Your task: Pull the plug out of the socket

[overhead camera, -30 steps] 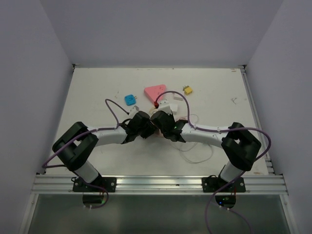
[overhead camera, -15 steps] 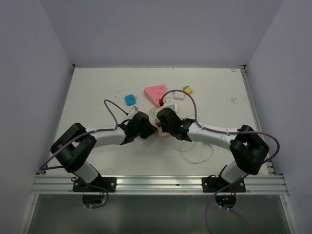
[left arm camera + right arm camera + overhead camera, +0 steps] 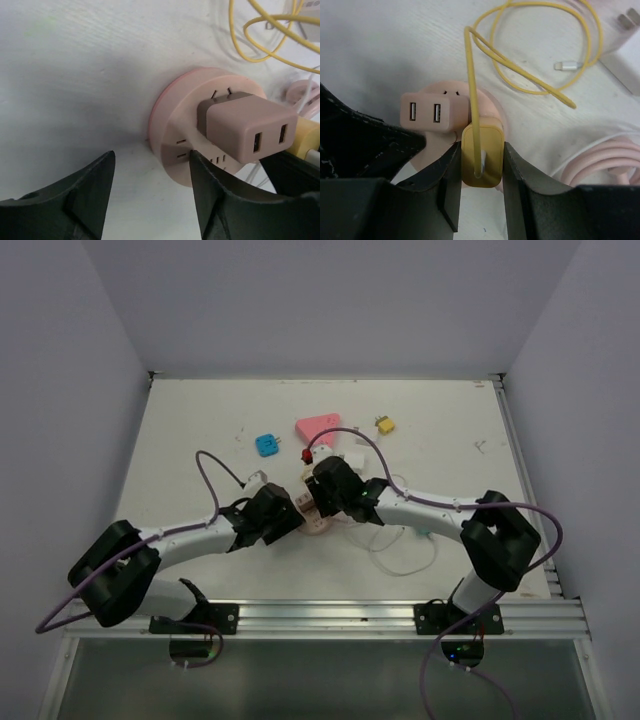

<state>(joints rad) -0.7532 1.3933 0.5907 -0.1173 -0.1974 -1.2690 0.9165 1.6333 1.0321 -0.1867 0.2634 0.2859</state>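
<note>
Pinching yellow plug (image 3: 482,145), right hand (image 3: 481,170) at socket (image 3: 180,125) (pink, round), left hand (image 3: 150,165) spread alongside

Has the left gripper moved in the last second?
Yes. The left gripper has pulled back toward the robot, farther from the blue block.

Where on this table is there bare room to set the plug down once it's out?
Bare: the table's far right, between the yellow adapter and the right rail; its far left, beyond the blue adapter; the near middle by the front rail. Crowded: around the pink socket, amid loops of yellow cable.
</note>
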